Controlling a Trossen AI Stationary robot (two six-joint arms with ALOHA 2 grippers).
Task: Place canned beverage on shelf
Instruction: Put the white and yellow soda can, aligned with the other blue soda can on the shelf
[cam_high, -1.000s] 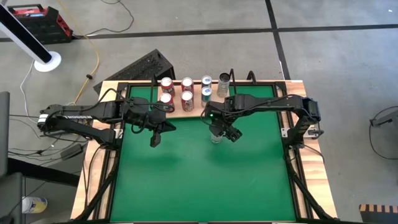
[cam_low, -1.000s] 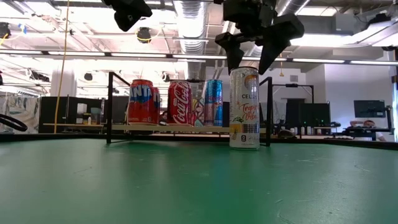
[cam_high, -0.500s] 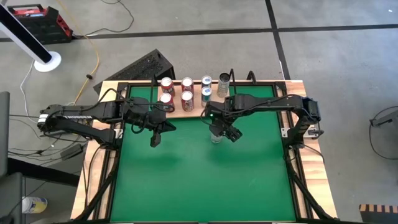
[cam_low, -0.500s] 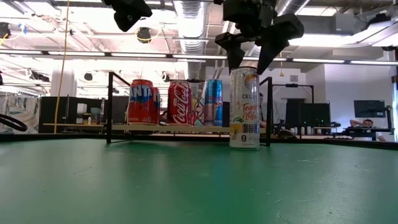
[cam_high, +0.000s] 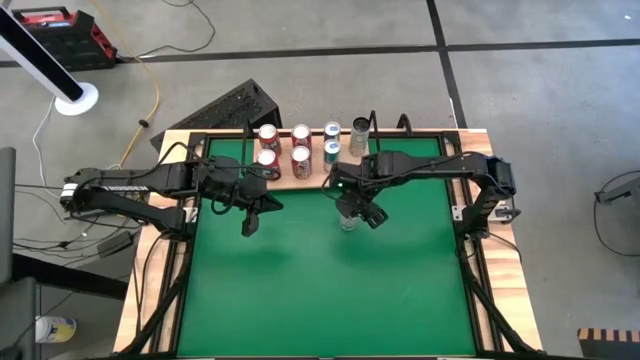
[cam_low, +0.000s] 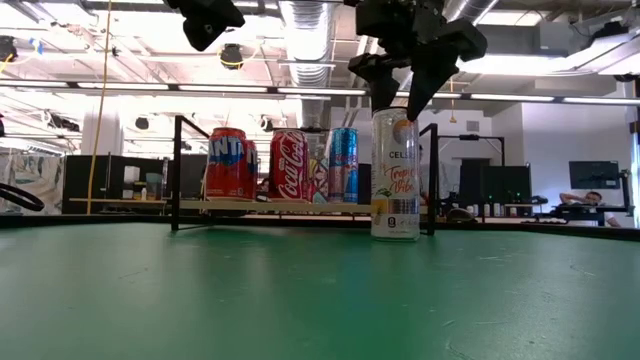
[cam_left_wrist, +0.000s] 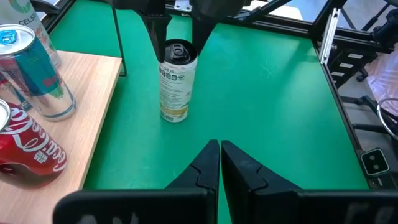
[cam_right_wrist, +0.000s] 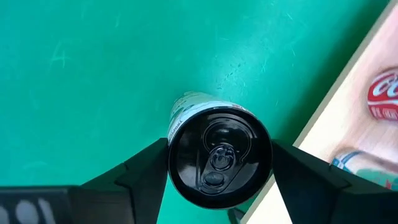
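We see the right gripper (cam_low: 400, 95) with its two fingers (cam_right_wrist: 140, 177) on either side of the top of the can (cam_low: 395, 175); they stand at the rim or very close to it, and we cannot tell if they already press it. The can stands upright on the green table (cam_high: 300, 290), just in front of the shelf (cam_high: 285, 178) and near its right end. The right arm comes from the right side of the table and points its wrist down over the can. Compared with one second ago, the fingers have come closer together and now hug the can top, and the can looks shifted very slightly to the right in the low view. The left gripper (cam_left_wrist: 219, 163) is clenched shut, holds nothing, and hangs above the table left of the can. The right wrist view shows the dark lid with its tab between the fingers. The left wrist view shows the cans on the shelf from near, a Coca-Cola can (cam_left_wrist: 25, 146) and a blue can (cam_left_wrist: 37, 74). The low view shows the can's label.
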